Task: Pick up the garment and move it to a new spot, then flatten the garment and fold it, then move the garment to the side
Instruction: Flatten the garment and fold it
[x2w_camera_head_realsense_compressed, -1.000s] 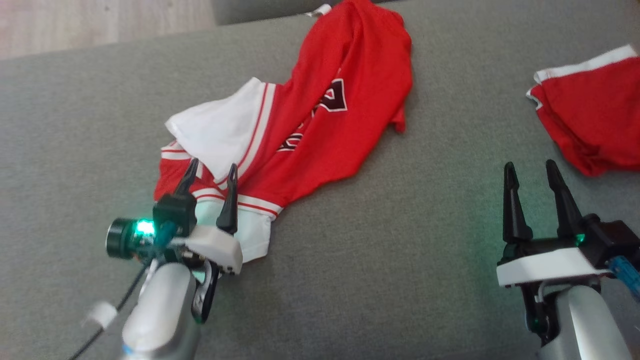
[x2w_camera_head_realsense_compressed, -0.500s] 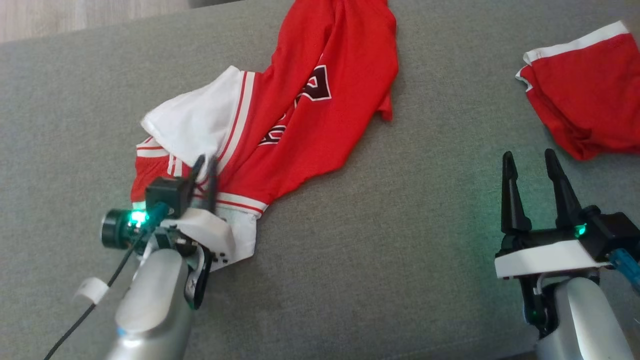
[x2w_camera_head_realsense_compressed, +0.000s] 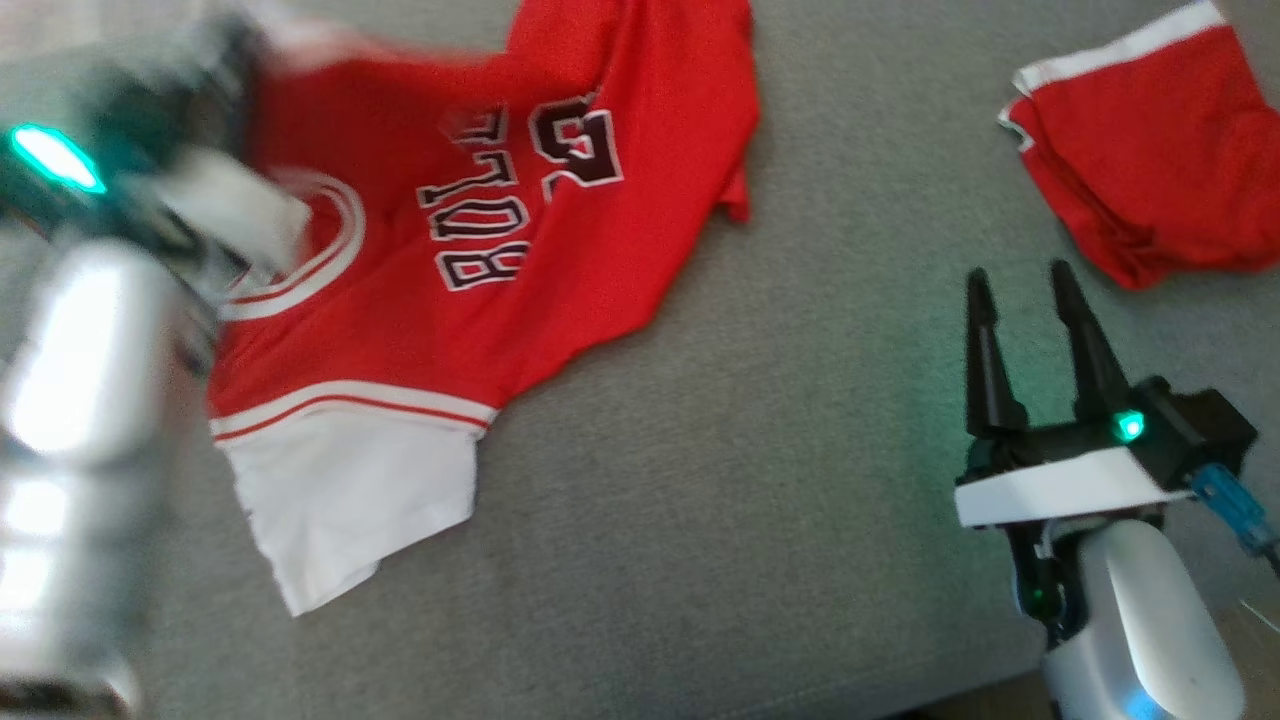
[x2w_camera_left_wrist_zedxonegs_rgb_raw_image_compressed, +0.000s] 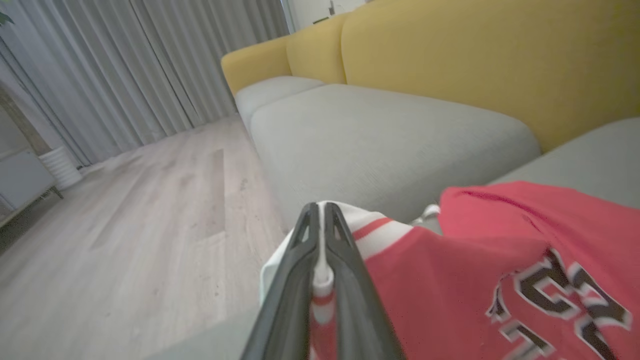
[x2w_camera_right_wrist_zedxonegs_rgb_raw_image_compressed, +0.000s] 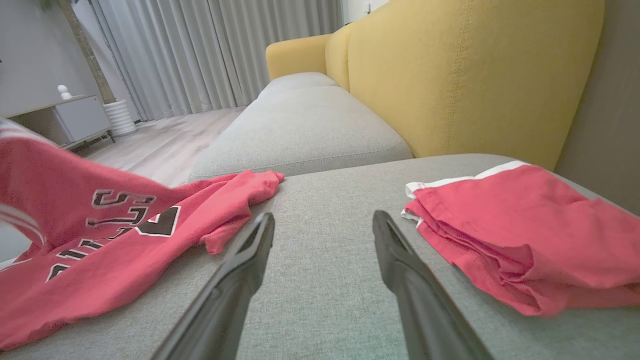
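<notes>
The garment (x2w_camera_head_realsense_compressed: 480, 270) is a red jersey with white trim and dark lettering, spread over the left of the grey couch seat (x2w_camera_head_realsense_compressed: 760, 480). Its far-left part is raised and its white hem hangs down. My left gripper (x2w_camera_left_wrist_zedxonegs_rgb_raw_image_compressed: 320, 216) is shut on a white, red-striped edge of the garment (x2w_camera_left_wrist_zedxonegs_rgb_raw_image_compressed: 450, 280), pinched between the two dark fingers. In the head view the left arm (x2w_camera_head_realsense_compressed: 90, 350) is a blur at the far left. My right gripper (x2w_camera_head_realsense_compressed: 1018, 272) stands open over bare cushion, apart from the jersey (x2w_camera_right_wrist_zedxonegs_rgb_raw_image_compressed: 100, 250), nothing between its fingers (x2w_camera_right_wrist_zedxonegs_rgb_raw_image_compressed: 240, 270).
A second red garment with a white band (x2w_camera_head_realsense_compressed: 1150, 170) lies crumpled at the right, close beside the right gripper. A yellow backrest (x2w_camera_right_wrist_zedxonegs_rgb_raw_image_compressed: 475, 75) rises behind the seat. Wooden floor (x2w_camera_left_wrist_zedxonegs_rgb_raw_image_compressed: 125, 240) and grey curtains (x2w_camera_left_wrist_zedxonegs_rgb_raw_image_compressed: 150, 75) lie beyond the couch's left end.
The left gripper shut on the jersey's striped edge and swung up and to the left, lifting and unfurling the garment so its lettering shows. The right gripper stayed open in place.
</notes>
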